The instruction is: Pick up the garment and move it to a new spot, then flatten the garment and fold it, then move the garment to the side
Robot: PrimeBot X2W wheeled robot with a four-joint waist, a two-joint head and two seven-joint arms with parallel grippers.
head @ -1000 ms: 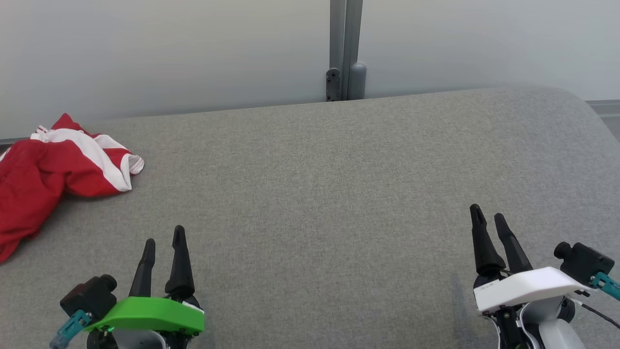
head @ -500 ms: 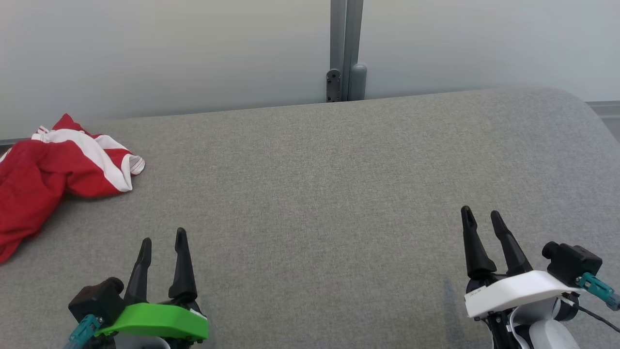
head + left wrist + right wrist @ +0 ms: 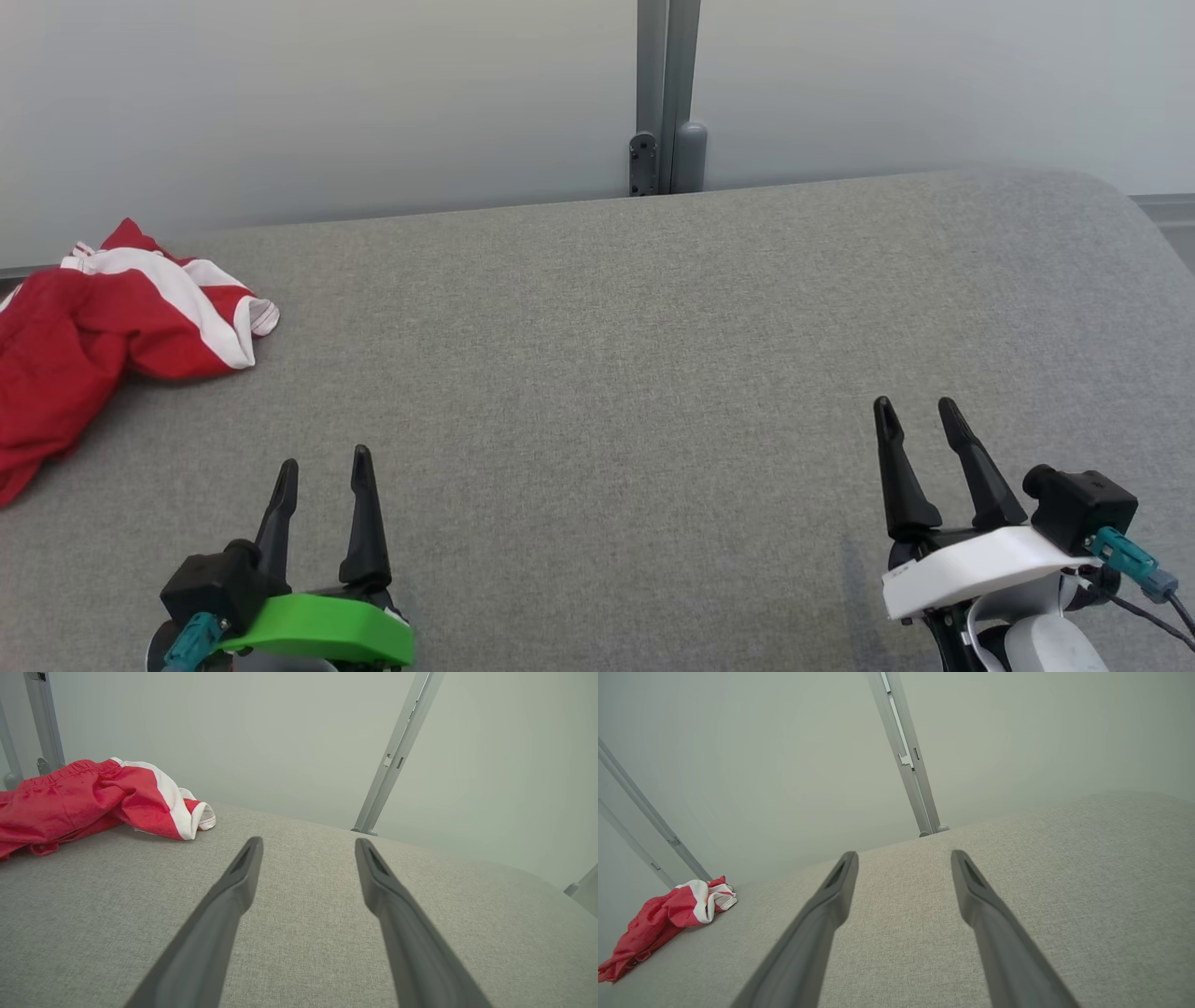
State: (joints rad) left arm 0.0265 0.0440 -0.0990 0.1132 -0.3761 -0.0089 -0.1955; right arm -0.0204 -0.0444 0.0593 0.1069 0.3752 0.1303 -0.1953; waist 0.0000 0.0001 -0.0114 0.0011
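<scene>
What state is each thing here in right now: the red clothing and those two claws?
Garment: crumpled in a heap at the far left of the table, not held.
Left gripper: open, empty.
Right gripper: open, empty.

Garment (image 3: 103, 327) at the far left of the table (image 3: 607, 373), post (image 3: 665, 93) behind its far edge.

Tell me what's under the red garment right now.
The red-and-white garment lies crumpled on the grey fabric surface, at its left edge. Anything beneath its folds is hidden.
</scene>
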